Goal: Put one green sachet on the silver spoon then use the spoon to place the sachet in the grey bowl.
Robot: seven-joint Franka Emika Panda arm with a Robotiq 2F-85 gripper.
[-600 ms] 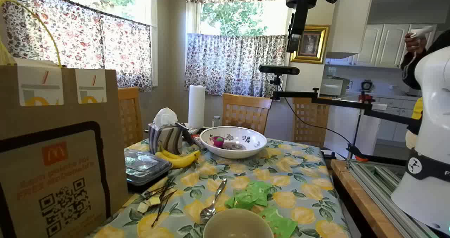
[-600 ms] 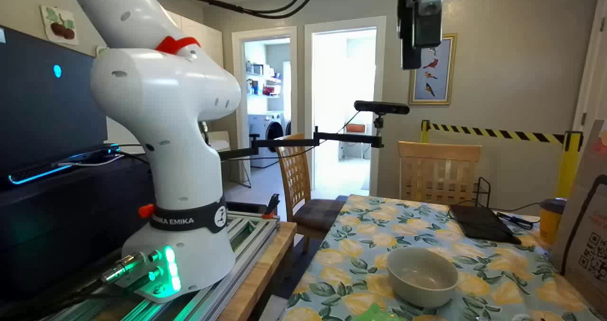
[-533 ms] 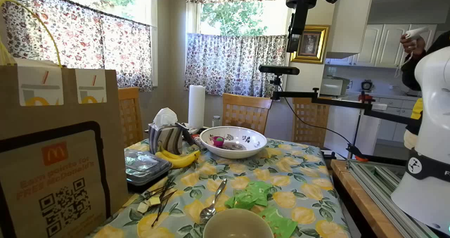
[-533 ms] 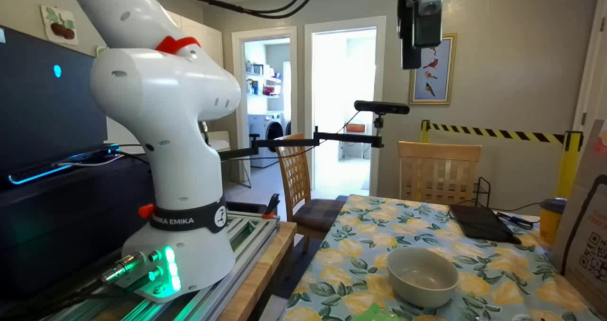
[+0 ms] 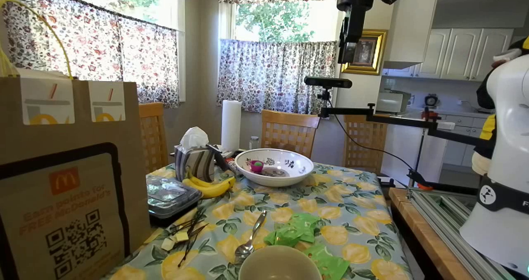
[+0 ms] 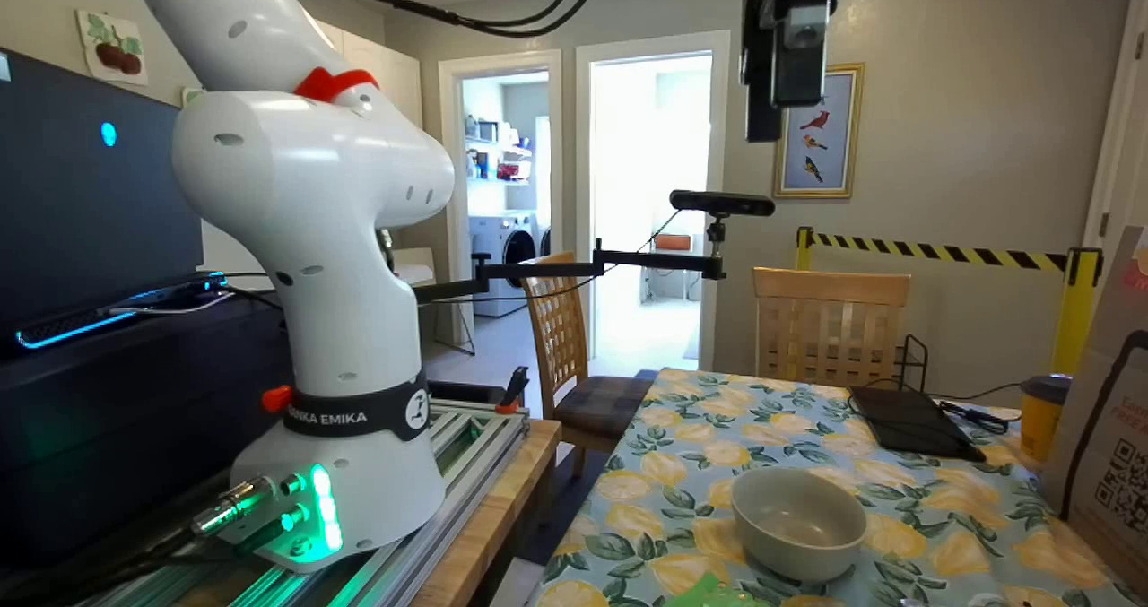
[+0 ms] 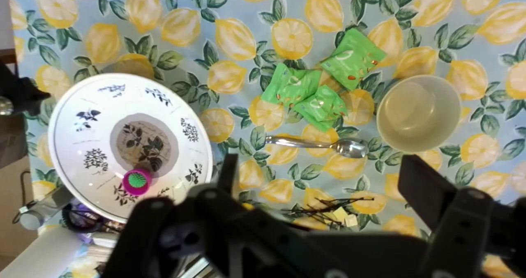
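In the wrist view three green sachets lie together: one sachet (image 7: 352, 59) at upper right, one (image 7: 294, 85) at left, one (image 7: 323, 105) below. They also show in an exterior view (image 5: 295, 230). The silver spoon (image 7: 297, 143) lies flat below them, its head towards the grey bowl (image 7: 419, 111). The spoon also shows in an exterior view (image 5: 244, 250). The grey bowl is upright and looks empty; it shows in both exterior views (image 5: 281, 265) (image 6: 798, 526). My gripper (image 7: 323, 175) is wide open, with nothing between its fingers, high above the table (image 5: 349, 56) (image 6: 782, 114).
A large white patterned bowl (image 7: 90, 142) holds a pink cup (image 7: 137, 182). Dark thin sticks with pale cubes (image 7: 340, 214) lie near the spoon. Bananas (image 5: 210, 187), a clear-lidded box (image 5: 171, 193), a tissue box (image 5: 194, 162) and a tall paper bag (image 5: 74, 168) stand along one side.
My gripper has moved down slightly and shifted a little sideways. The person behind the arm has moved. The sachets, spoon and bowl have not moved.
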